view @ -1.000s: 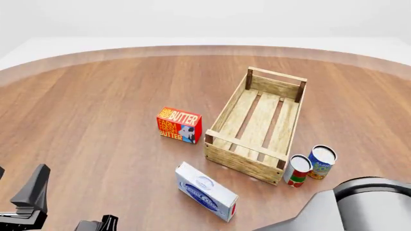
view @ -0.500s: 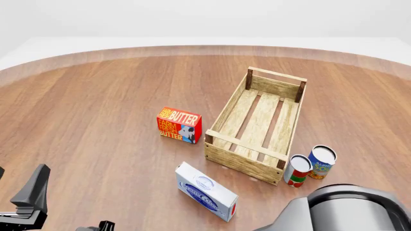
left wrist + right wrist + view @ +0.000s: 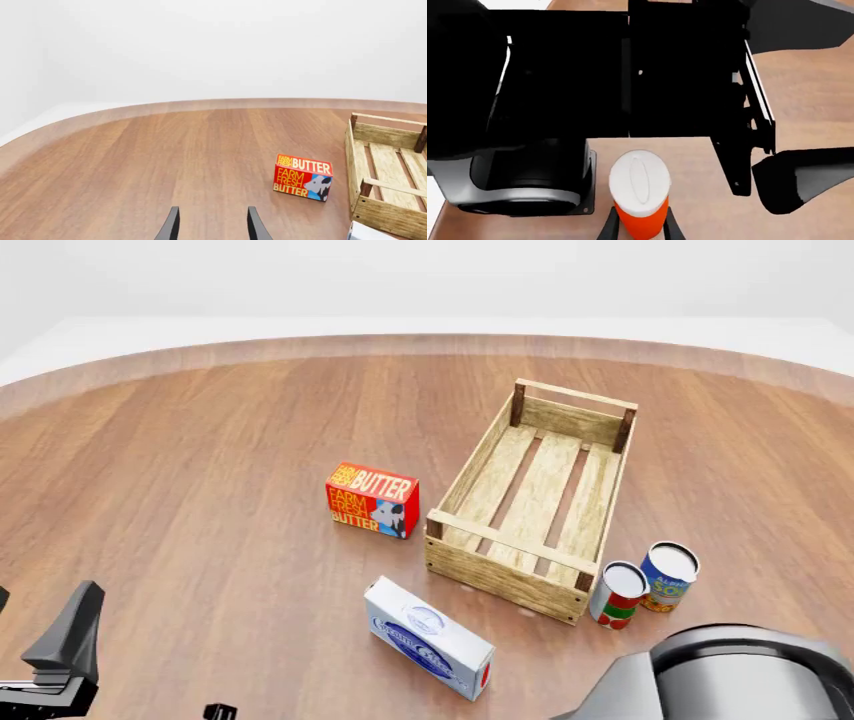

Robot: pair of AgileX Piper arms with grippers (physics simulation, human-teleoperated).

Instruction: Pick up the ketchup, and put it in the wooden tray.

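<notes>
The ketchup [image 3: 639, 200], a red-orange bottle with a white cap, shows only in the right wrist view, standing upright on the table close to the arm bases. My right gripper [image 3: 640, 215] has a finger against each side of its body and is shut on it. In the front view the ketchup is out of view and only the right arm's grey link [image 3: 727, 675] shows at the bottom right. The wooden tray [image 3: 514, 580] stands right of centre and holds nothing; it also shows in the left wrist view [image 3: 390, 217]. My left gripper [image 3: 212, 225] is open and empty, low at the near left.
A butter box [image 3: 372, 500] stands left of the tray. A white and blue carton [image 3: 427, 638] lies in front of the tray. Two cans [image 3: 618, 594] [image 3: 667, 577] stand at the tray's near right corner. Black arm bases [image 3: 627, 70] rise behind the ketchup.
The right arm's grey link has swung left and lower at the bottom right of the front view. The right gripper's tip has sunk almost out of the bottom edge.
</notes>
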